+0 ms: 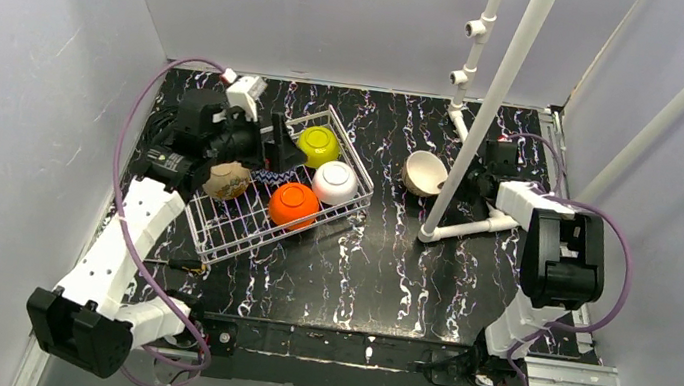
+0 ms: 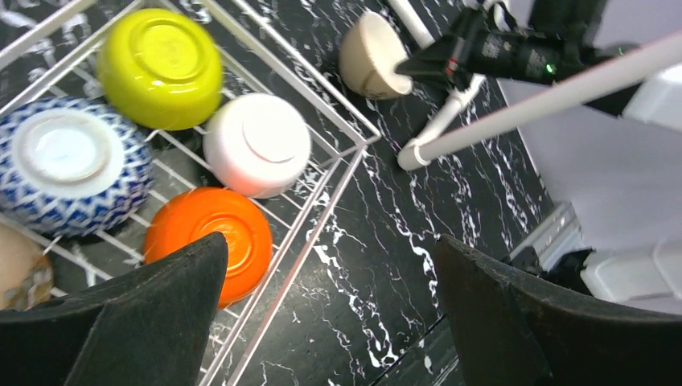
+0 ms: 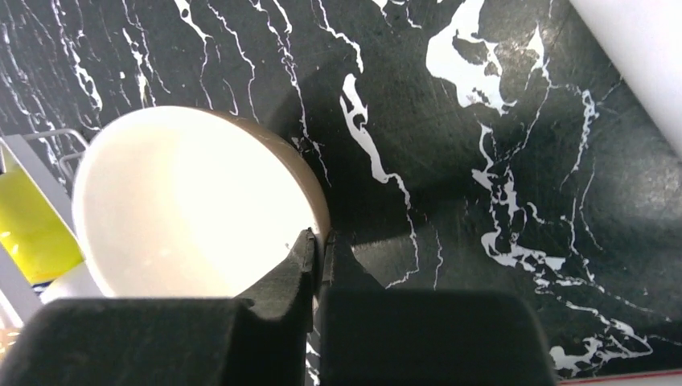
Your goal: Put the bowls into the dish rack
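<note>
White pipe frame (image 1: 497, 104) crosses before the right gripper (image 1: 473, 181), at 3 o'clock from the dish rack (image 1: 232, 230). Left wrist: left gripper (image 2: 330, 257) fingers apart above five racked bowls (image 2: 256, 145). Right wrist: fingers clamped on the tan bowl (image 3: 193, 201) rim, outside the rack

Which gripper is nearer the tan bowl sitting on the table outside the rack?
Right. The right gripper pinches the rim of the tan bowl; the left gripper is open above the dish rack, well across the table from that bowl.

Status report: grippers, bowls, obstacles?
Left gripper open over dish rack, five bowls inside. Right gripper shut on tan bowl rim, outside rack. White pipe stands close.
</note>
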`<action>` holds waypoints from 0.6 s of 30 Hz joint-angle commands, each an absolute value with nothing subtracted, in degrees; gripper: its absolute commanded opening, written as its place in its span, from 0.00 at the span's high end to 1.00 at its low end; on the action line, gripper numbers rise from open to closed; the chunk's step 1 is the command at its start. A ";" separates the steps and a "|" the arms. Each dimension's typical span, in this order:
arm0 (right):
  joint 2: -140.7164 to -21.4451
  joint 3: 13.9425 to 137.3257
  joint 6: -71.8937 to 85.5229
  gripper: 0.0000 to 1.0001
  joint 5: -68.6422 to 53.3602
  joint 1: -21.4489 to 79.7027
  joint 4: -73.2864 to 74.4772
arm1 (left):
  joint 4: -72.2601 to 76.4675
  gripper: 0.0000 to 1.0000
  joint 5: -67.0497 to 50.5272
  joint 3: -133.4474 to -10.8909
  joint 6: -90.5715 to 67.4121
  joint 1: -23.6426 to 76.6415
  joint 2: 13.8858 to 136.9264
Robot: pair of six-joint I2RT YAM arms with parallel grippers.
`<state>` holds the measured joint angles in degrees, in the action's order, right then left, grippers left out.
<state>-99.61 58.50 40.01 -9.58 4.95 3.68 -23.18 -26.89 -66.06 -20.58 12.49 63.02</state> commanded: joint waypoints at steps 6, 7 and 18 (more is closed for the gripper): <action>-94.25 65.54 39.71 0.99 -8.94 5.70 5.36 | -11.43 0.02 -25.46 -70.33 -9.09 27.33 71.08; -93.21 66.02 39.65 0.99 -9.36 5.71 5.36 | -8.95 0.02 -25.96 -71.11 -8.59 28.06 72.66; -88.75 68.75 36.99 0.99 -18.80 6.29 4.15 | 5.13 0.03 -31.31 -78.14 26.55 37.58 89.65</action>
<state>-91.61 64.25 38.33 -12.47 5.67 7.92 -1.48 -26.65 -78.72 0.25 32.49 89.62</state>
